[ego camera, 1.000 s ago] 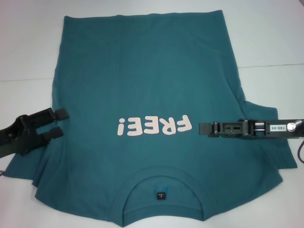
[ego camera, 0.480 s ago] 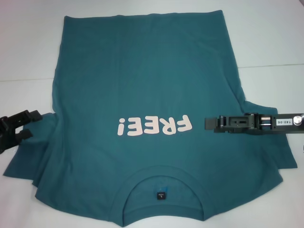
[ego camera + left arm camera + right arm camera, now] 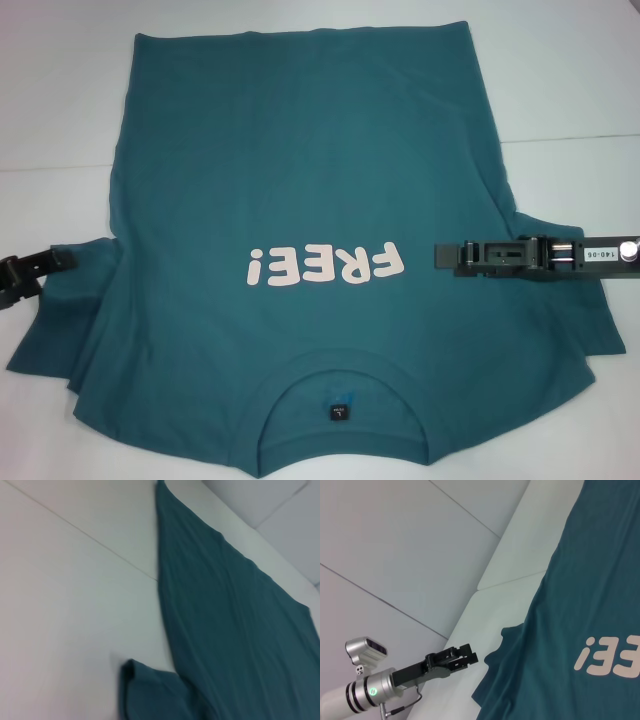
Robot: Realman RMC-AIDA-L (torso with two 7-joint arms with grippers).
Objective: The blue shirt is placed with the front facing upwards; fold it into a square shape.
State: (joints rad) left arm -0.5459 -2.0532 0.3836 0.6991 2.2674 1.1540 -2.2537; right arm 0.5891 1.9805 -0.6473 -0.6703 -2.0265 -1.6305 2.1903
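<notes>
Left gripper [image 3: 45, 263]: I see it at the shirt's left sleeve edge, fingers wide apart, holding nothing.
Right gripper [image 3: 443, 256]: above the right chest; I cannot tell its fingers' state.
Blue shirt [image 3: 300, 170]: flat, print up, collar nearest me.
Risk: I judge the left sleeve [image 3: 150, 695], already rumpled, may fold crookedly.
Containers: none visible.

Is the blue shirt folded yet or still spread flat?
Mostly spread: the blue shirt lies front up, "FREE!" print fully showing, collar exposed. Only the sleeve by the left tool looks rumpled.
</notes>
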